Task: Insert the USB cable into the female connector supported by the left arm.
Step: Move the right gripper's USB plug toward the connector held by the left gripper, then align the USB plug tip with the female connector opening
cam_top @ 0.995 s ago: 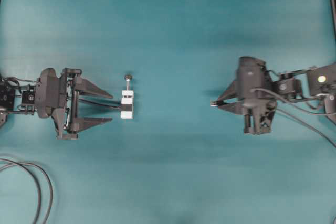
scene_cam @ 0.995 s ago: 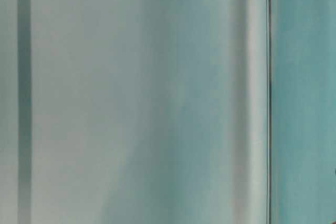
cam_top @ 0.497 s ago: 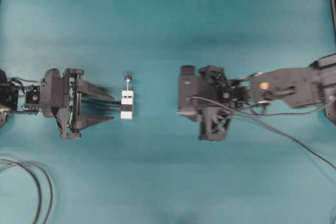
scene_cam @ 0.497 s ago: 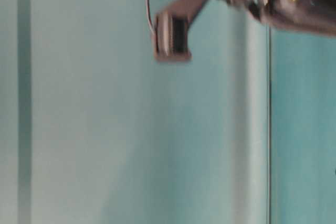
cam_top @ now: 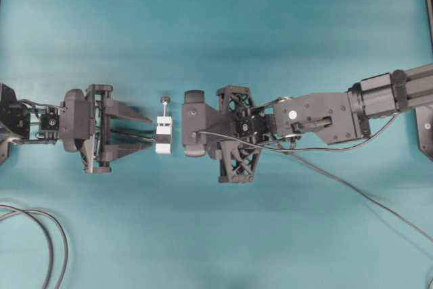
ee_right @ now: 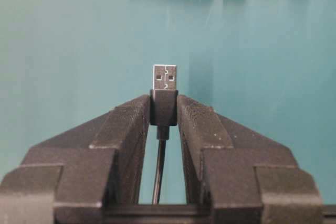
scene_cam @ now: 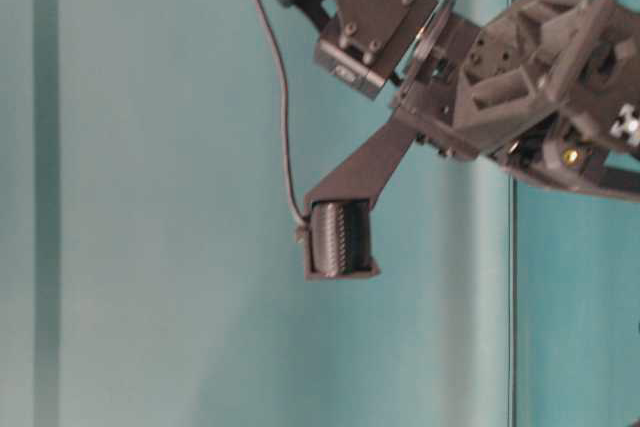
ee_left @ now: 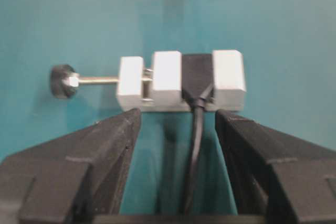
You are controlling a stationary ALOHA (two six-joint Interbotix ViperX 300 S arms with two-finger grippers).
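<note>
Approach step: right hand [ee_right: 164, 109] pinches USB cable [ee_right: 164, 95] plug, left hand [ee_left: 178, 124] spread behind female connector [ee_left: 181, 80], seemingly untouched; next, fine alignment.

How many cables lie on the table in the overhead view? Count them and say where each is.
3 visible: the looped pair at bottom left counts as two, and the USB cable trails from the right gripper toward the lower right. The connector's own cable is mostly hidden.
</note>
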